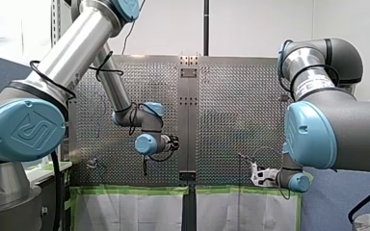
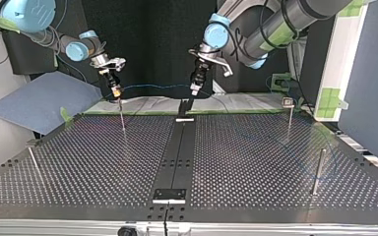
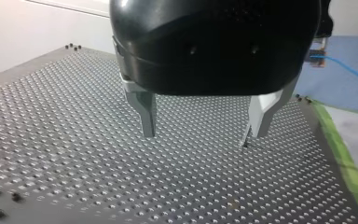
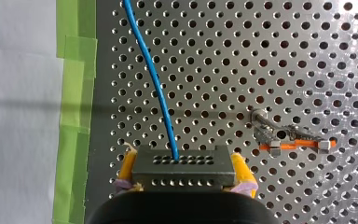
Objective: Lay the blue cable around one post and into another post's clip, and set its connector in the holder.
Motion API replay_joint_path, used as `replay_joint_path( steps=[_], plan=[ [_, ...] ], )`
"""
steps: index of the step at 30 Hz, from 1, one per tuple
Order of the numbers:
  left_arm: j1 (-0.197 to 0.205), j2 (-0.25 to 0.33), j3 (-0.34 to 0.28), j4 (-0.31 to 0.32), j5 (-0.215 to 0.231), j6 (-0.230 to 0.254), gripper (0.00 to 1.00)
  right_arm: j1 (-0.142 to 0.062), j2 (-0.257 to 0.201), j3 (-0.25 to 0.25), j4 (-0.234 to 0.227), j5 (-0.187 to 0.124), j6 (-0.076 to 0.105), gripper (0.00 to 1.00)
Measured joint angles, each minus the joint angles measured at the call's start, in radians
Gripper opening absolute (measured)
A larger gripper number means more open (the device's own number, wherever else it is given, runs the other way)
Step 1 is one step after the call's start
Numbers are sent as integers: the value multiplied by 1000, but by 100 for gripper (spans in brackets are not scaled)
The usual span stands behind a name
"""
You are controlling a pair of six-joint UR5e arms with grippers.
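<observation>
- My right gripper (image 4: 184,164) pinched the dark connector (image 4: 184,175) between its yellow pads (image 4: 127,164). The cable (image 4: 154,81) ran out of the block and away over the table (image 4: 307,56).
- My left gripper (image 3: 204,122) hung spread above the perforated plate with nothing between its fingers. The cable passed well off to one side of it.
- In the top view the cable hung in the air from the connector toward my left gripper. Where it ran beyond that I could not tell.
- A clip post (image 4: 279,136) with an orange band stood near the connector, apart from the cable.
- Step, as I judged it: early routing. The cable lay around no post (image 2: 290,115) that I could see and in no clip, and the connector was not in a holder.
- The next move likely called for my left gripper to close on the free span and guide it around a post, with my right giving slack. A cable this thin could slip off.
- Writing: a blue joint cap (image 1: 24,129) bore an embossed emblem with no words legible. A label (image 1: 313,86) on my right arm was too small to read.
</observation>
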Motion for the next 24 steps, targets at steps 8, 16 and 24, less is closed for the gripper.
replay_joint_path(
  steps=[8,16,24],
  plan=[
    [-6,-62,-5,62,0,13,98,2,0,-1,1,0,1,0],
    [-12,-113,-5,127,-1,17,98,5,0,-1,1,0,1,0],
    [-12,-115,-4,191,1,16,98,6,0,-1,1,0,1,0]
  ],
)
